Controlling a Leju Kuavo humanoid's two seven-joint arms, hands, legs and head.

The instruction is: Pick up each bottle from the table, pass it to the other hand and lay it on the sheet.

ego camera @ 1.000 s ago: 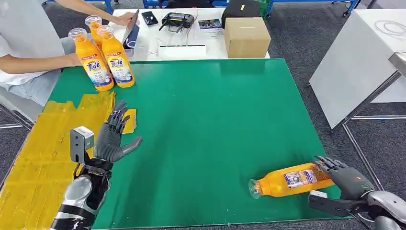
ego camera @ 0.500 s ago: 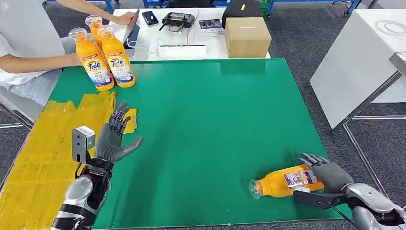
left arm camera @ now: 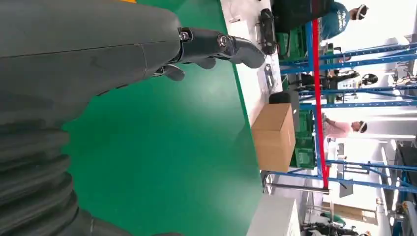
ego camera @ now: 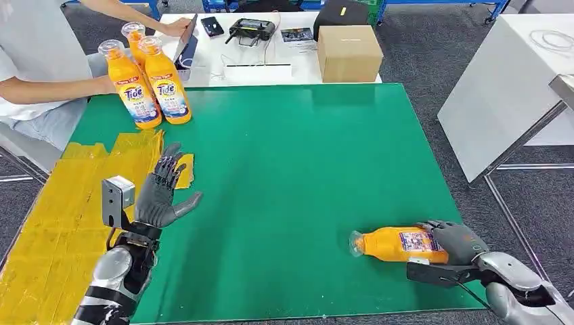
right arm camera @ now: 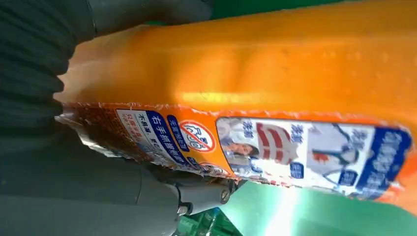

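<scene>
One bottle (ego camera: 399, 244) lies on its side near the front right corner of the green worktop (ego camera: 298, 169), cap pointing toward the middle. The right hand (ego camera: 455, 242) is at its base end, fingers (ego camera: 433, 226) wrapped over the body; in the right wrist view the label sits pressed right against the palm, so the hand appears clamped on the bottle, which is not yet lifted as far as I can judge. Three more bottles (ego camera: 150, 82) stand upright together at the far left corner, beside a seated person (ego camera: 34, 74). The left hand (ego camera: 161, 195) is raised over the edge of the yellow sheet (ego camera: 61, 223), fingers apart and holding nothing.

To do this step well, the grip should probably close firmly around the body before lifting, since a smooth round bottle may roll or slip. Lifting it level and carrying it toward the waiting left hand would leave the cap end free for that hand to take.
</scene>
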